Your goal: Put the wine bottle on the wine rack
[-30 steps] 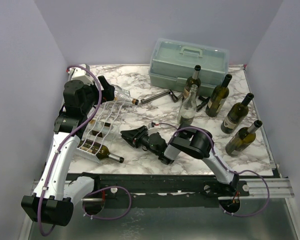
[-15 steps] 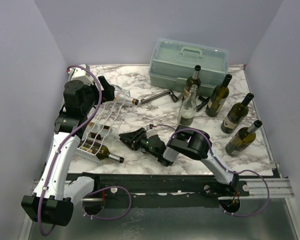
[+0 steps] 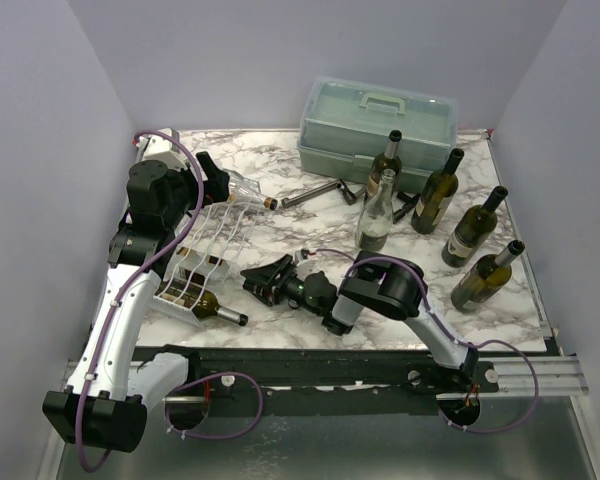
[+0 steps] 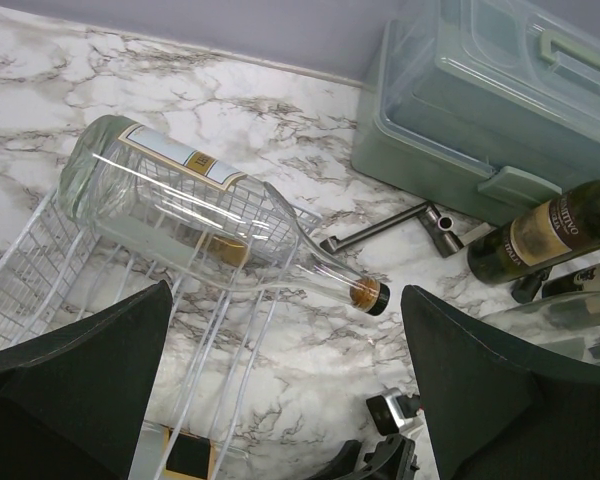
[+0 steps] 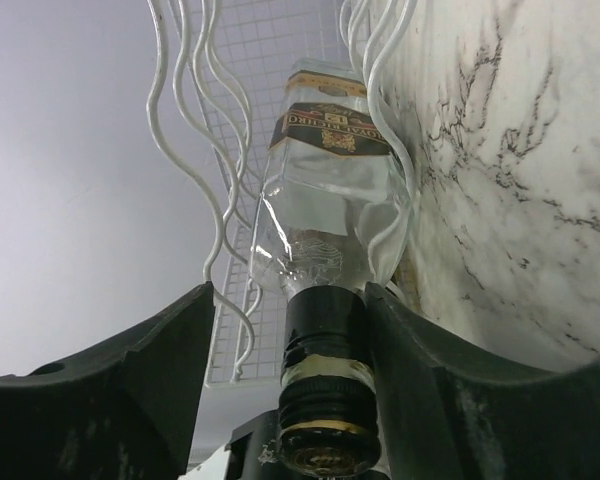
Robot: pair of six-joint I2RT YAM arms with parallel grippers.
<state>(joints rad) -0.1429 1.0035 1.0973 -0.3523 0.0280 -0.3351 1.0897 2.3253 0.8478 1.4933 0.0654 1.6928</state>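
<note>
The white wire wine rack (image 3: 195, 255) lies at the left. A clear wine bottle with a dark label (image 5: 330, 180) lies in one of its cradle rows, black-capped neck toward my right gripper (image 5: 290, 300). That gripper is open around the neck: one finger touches the cap, the other stands clear. In the top view the right gripper (image 3: 260, 283) sits at the rack's right edge. My left gripper (image 4: 285, 400) is open wide and empty above a second clear bottle (image 4: 180, 205) with a pale label, lying across the rack's far end (image 4: 40, 270).
A pale green toolbox (image 3: 377, 128) stands at the back. Several upright bottles (image 3: 437, 192) stand right of centre, one clear (image 3: 376, 212). A metal rod-like tool lies near the toolbox. A dark bottle (image 3: 218, 311) lies at the rack's near end.
My right gripper's fingers have spread apart around the bottle neck and shifted slightly toward the near edge. The left arm has not moved.
</note>
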